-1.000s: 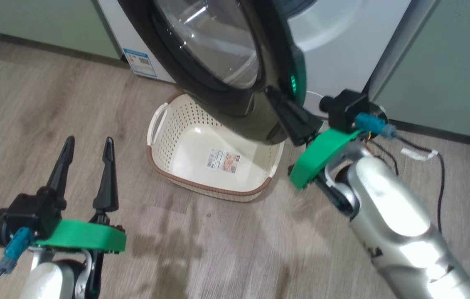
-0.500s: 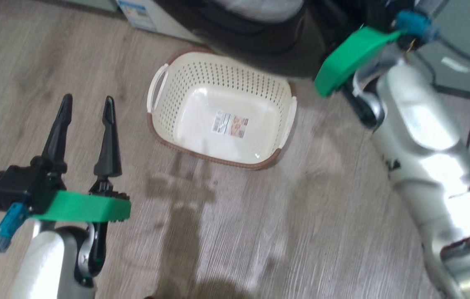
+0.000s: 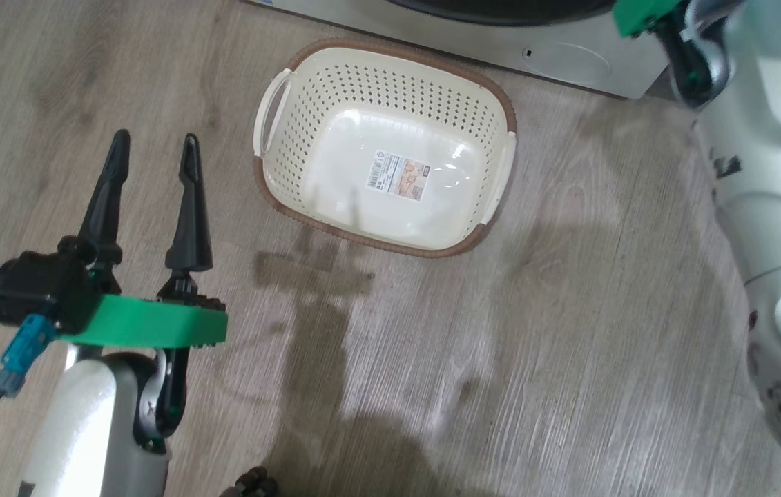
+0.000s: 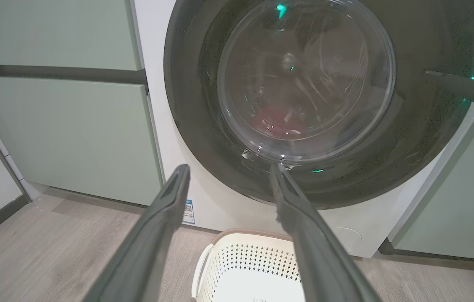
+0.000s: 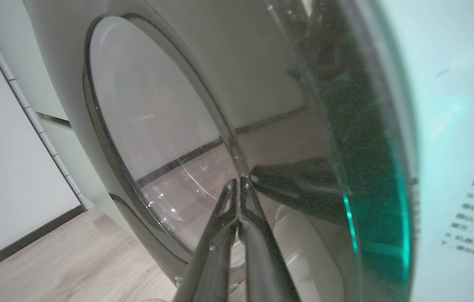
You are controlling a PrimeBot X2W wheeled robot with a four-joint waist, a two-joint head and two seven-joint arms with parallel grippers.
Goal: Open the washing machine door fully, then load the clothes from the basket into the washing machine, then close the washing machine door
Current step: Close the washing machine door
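1 second ago the washing machine door (image 4: 186,126) hung open over the basket (image 3: 335,90); now it lies flat against the front of the washing machine (image 4: 182,184), with the red clothes (image 4: 276,119) dim behind its glass. The right gripper (image 5: 237,181), its 2 fingers pressed together on nothing, touches the door's black rim. The basket sits empty on the floor (image 3: 500,345) at the machine's base (the head camera has tilted down). The left gripper (image 3: 155,137) hovers left of it, fingers spread, empty.
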